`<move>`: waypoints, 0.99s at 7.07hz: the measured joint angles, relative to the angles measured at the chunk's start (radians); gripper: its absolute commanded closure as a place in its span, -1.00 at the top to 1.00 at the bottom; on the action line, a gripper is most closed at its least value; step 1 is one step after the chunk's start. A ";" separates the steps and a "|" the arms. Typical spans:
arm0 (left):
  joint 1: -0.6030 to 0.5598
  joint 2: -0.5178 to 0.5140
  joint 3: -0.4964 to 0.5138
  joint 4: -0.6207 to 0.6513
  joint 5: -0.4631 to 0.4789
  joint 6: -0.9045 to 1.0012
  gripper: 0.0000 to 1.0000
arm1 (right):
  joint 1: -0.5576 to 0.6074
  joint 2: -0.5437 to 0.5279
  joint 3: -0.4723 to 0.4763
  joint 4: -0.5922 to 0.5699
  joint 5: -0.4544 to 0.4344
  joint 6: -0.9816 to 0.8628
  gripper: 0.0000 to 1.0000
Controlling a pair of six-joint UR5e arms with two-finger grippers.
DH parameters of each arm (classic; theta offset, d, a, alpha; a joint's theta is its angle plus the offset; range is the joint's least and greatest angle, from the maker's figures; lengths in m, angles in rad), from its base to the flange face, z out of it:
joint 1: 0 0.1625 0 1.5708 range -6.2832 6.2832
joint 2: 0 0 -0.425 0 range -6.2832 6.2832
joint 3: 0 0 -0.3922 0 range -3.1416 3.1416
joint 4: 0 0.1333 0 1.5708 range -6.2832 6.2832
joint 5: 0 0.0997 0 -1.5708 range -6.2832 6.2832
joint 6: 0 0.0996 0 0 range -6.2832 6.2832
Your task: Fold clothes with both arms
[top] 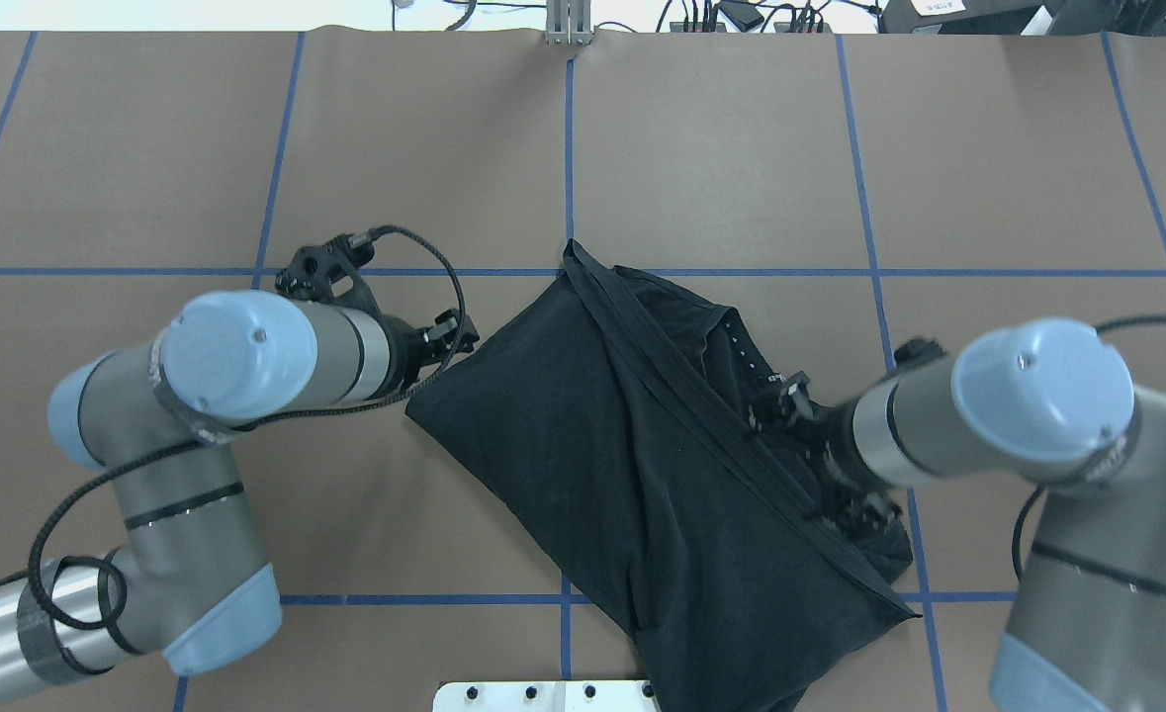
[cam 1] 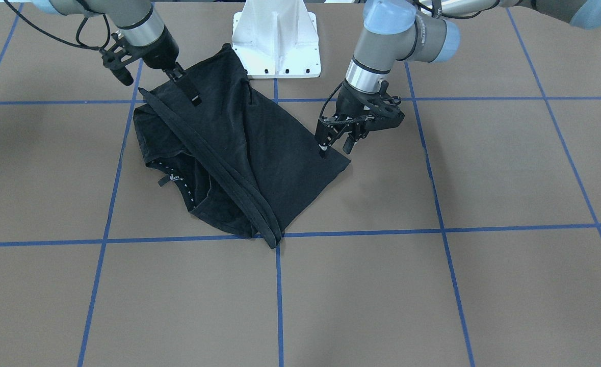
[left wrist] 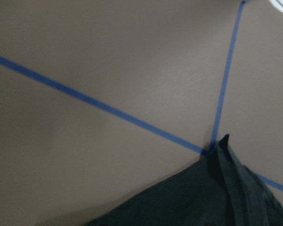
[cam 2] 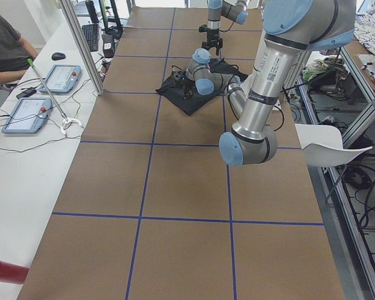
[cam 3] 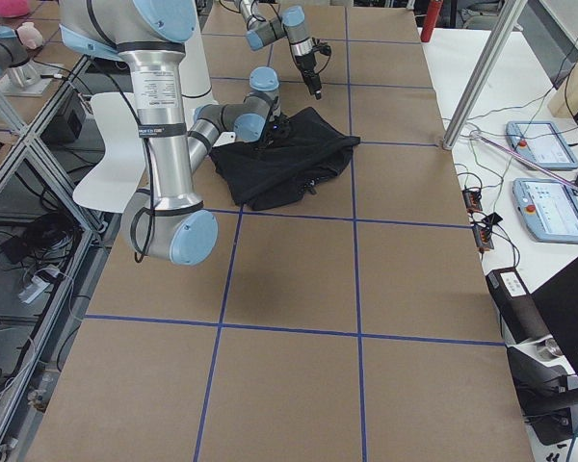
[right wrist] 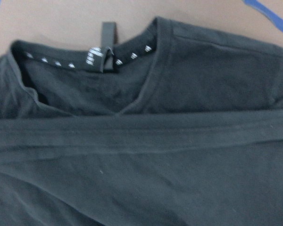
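Closest to any lens is the neckline [right wrist: 148, 75] of the black T-shirt [right wrist: 146, 160], which fills the right wrist view directly beneath the right jaws. The collar's inner tape with its small white marks faces up, as does a hanging loop [right wrist: 106, 42], and a folded hem band crosses just below them. The T-shirt lies rumpled and partly folded on the brown counter [cam 1: 433, 295], with mostly plain black cloth showing. It stretches from the right jaws across to the left jaws, and one pointed corner reaches away from both onto a crossing of blue tape lines [cam 1: 279, 285]. The right arm [cam 1: 137, 28] leans down so that the right jaws sit over the cloth close to the hem band. They are black against black, but they are spread, not pinching fabric. The left arm [cam 1: 407, 35] holds the left jaws spread at the opposite side of the garment, not closed on it. One fingertip [cam 1: 322, 149] hangs above the cloth just inside its edge, near a corner, and the other hangs over bare counter just beside that edge. In the left wrist view the shirt's far pointed corner lies well ahead of the left jaws. Behind and between the two sets of jaws stands the white pedestal [cam 1: 277, 41], and the shirt's edge reaches its foot.
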 measured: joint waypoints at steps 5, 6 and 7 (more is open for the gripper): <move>0.069 0.027 0.059 0.002 0.022 -0.053 0.31 | 0.150 0.121 -0.178 0.004 0.070 -0.069 1.00; 0.070 0.023 0.068 0.001 0.022 -0.052 0.29 | 0.151 0.122 -0.186 0.005 0.070 -0.073 1.00; 0.071 0.022 0.079 0.000 0.022 -0.052 0.24 | 0.152 0.122 -0.191 0.005 0.070 -0.076 1.00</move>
